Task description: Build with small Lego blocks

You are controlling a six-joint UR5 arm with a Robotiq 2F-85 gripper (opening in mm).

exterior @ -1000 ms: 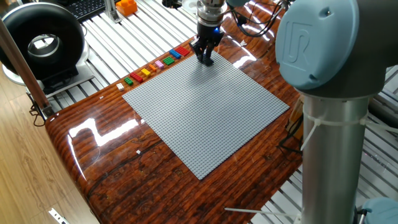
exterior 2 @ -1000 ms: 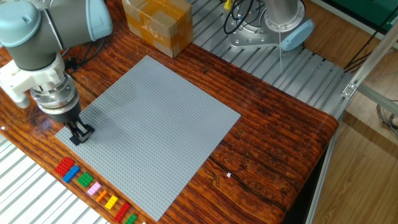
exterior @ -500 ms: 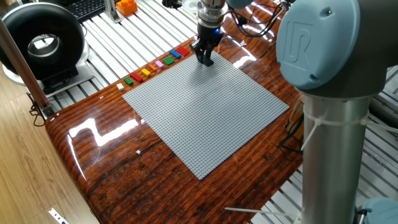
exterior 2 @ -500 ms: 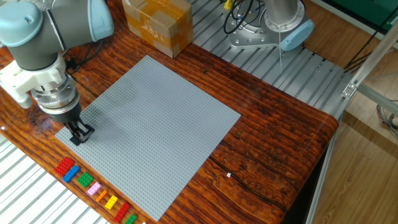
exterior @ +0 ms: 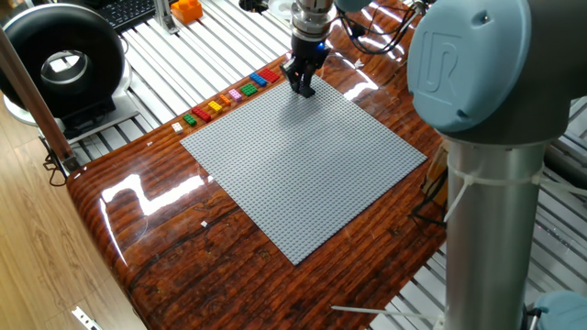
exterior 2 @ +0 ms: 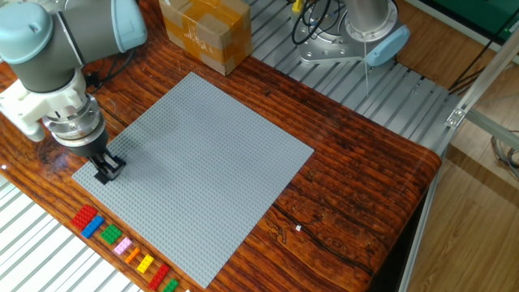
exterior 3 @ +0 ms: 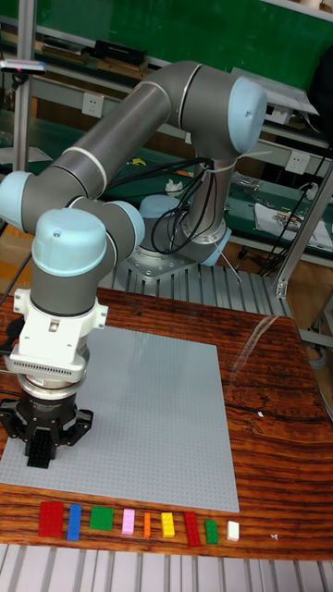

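- The gripper [exterior 2: 107, 168] points straight down over a corner of the grey baseplate [exterior 2: 203, 162], the corner nearest the row of bricks; its tips sit at or just above the studs, and contact cannot be judged from these views.
- Its black fingers [exterior 3: 39, 453] stand close together; whether a brick is pinched between them cannot be told, since the tips are dark and small in every view.
- The small Lego blocks [exterior 3: 120, 523] lie in a single row on the wooden table [exterior 2: 357, 195], just beside the near edge of the baseplate in the tall fixed view, not touching it.
- From left to right in that view: a red block [exterior 3: 51, 520], a blue block [exterior 3: 74, 521], a green block [exterior 3: 101, 519], a pink block [exterior 3: 129, 523], an orange block [exterior 3: 146, 524], a yellow block [exterior 3: 167, 524], a second red block [exterior 3: 191, 528], a small green block [exterior 3: 211, 531] and a white block [exterior 3: 233, 530].
- The baseplate itself carries no visible bricks.
- A cardboard box [exterior 2: 204, 32] stands on the table beyond the far corner of the baseplate.
- An orange plastic object [exterior: 186, 10] sits on the slatted metal surface [exterior: 183, 55], well apart from the row.
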